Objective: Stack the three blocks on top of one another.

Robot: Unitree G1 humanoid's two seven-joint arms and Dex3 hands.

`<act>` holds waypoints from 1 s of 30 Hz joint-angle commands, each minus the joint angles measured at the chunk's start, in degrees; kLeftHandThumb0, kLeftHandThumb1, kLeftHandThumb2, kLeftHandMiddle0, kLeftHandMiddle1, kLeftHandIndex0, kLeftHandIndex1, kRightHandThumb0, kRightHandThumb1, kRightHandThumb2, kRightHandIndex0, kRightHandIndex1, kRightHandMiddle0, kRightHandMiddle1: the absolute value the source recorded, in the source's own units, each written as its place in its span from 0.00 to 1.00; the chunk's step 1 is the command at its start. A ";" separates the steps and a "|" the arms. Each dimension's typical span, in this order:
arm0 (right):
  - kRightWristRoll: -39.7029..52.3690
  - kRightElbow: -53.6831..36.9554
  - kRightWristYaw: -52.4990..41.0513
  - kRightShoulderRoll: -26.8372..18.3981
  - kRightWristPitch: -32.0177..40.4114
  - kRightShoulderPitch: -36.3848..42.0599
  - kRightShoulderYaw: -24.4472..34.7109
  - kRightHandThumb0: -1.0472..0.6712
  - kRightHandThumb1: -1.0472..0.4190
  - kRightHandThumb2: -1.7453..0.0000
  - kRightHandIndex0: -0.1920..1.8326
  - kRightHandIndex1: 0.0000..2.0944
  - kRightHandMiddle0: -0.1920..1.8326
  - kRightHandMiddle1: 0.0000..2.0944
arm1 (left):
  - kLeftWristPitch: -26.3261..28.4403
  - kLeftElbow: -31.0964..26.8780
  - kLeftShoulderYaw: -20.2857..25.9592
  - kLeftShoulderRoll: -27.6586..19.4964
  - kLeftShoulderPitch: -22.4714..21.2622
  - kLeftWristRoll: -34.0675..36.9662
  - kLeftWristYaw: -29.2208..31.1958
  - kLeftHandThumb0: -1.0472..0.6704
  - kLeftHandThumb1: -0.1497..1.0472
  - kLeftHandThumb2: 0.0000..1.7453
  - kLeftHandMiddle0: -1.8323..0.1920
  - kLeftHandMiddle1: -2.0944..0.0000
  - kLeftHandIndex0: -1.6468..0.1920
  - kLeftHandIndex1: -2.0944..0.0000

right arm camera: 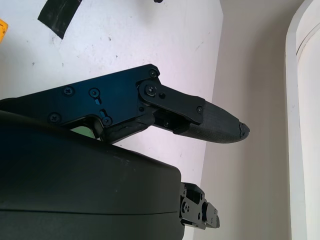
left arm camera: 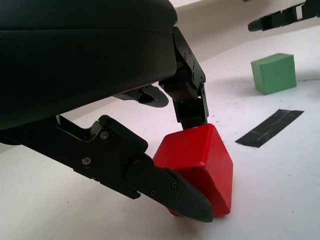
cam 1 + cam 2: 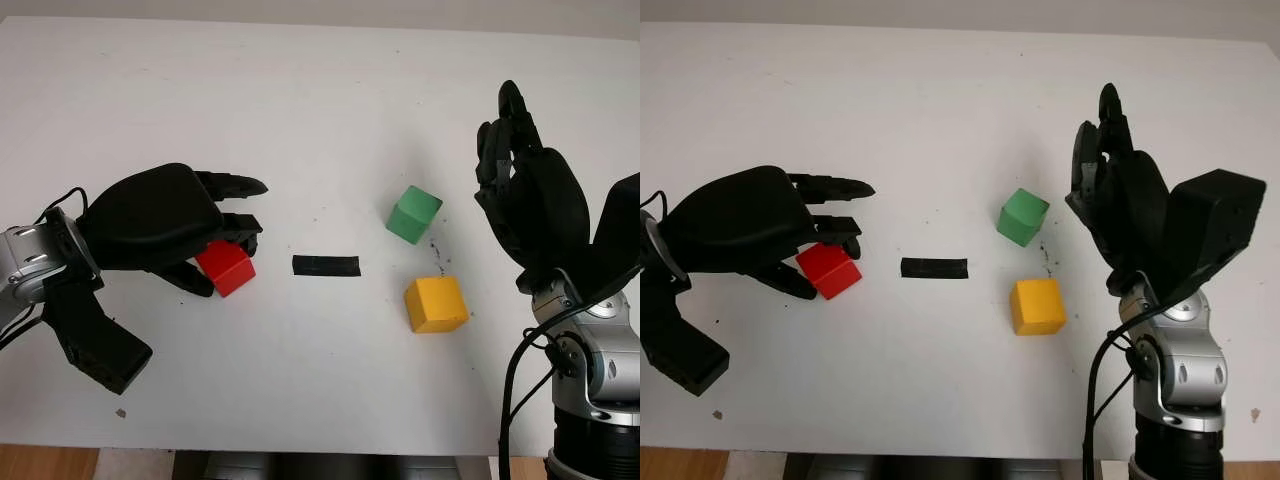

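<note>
White tabletop point(image 3: 320, 90): left hand point(image 3: 165, 220) fingers grasping red block point(image 3: 226, 267), left of frame; next, lift it toward yellow block point(image 3: 436, 304). Right hand point(image 3: 530, 195) released.

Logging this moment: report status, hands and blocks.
Left hand shut on red block, still on table. Right hand open, beside green block. Yellow block unstacked. Black tape strip mid-table.

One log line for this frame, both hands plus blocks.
left robot hand: shut on red block, on table | right robot hand: open, right of green block | yellow block: alone | stack: none
</note>
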State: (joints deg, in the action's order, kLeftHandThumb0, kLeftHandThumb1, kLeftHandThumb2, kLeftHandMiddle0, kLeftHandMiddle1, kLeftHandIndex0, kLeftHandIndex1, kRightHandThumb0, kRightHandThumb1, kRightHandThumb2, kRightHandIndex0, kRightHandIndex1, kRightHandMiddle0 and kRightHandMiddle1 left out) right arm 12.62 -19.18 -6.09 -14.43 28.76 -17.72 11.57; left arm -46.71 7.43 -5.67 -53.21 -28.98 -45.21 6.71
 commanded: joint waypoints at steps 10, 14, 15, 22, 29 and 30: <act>0.00 0.05 -0.31 -0.09 -0.90 0.31 0.25 0.23 0.00 0.57 0.00 0.00 0.00 0.00 | -0.45 0.31 -0.73 -0.51 -4.10 0.75 0.50 0.27 0.84 0.03 0.67 0.96 0.54 0.50; -0.18 -0.03 -0.29 -0.23 -0.85 0.34 0.23 0.23 0.00 0.57 0.00 0.00 0.00 0.00 | -2.17 2.00 -1.88 -0.29 -9.17 0.66 1.27 0.28 0.85 0.03 0.70 0.98 0.54 0.50; -0.21 -0.10 -0.20 -0.18 -0.77 0.31 0.23 0.23 0.00 0.57 0.00 0.00 0.00 0.00 | -2.90 2.75 -2.20 -0.03 -10.45 0.08 0.61 0.27 0.84 0.03 0.69 0.97 0.54 0.50; -0.53 -0.62 0.05 0.13 -0.72 0.52 -0.32 0.23 0.00 0.57 0.00 0.00 0.00 0.00 | -6.44 6.24 -6.35 2.94 -19.64 -3.09 -0.70 0.29 0.83 0.03 0.68 0.97 0.56 0.49; -0.61 -0.91 0.11 0.28 -0.88 0.83 -0.47 0.23 0.00 0.57 0.00 0.00 0.00 0.00 | -8.82 7.76 -10.74 7.26 -24.99 -6.36 -1.22 0.32 0.86 0.03 0.67 0.96 0.58 0.48; -0.60 -1.07 0.31 0.41 -0.61 0.85 -0.45 0.23 0.00 0.57 0.00 0.00 0.00 0.00 | -9.13 7.90 -11.52 7.82 -25.76 -7.17 -1.11 0.32 0.86 0.04 0.67 0.97 0.58 0.48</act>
State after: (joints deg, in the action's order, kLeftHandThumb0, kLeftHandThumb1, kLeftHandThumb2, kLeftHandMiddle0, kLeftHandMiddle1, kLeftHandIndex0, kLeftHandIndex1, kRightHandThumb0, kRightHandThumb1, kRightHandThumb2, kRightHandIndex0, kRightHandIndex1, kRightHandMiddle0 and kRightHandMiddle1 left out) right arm 11.97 -19.15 -6.02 -14.24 28.47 -17.52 10.97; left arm -55.34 15.15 -16.13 -45.73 -52.77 -51.75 5.82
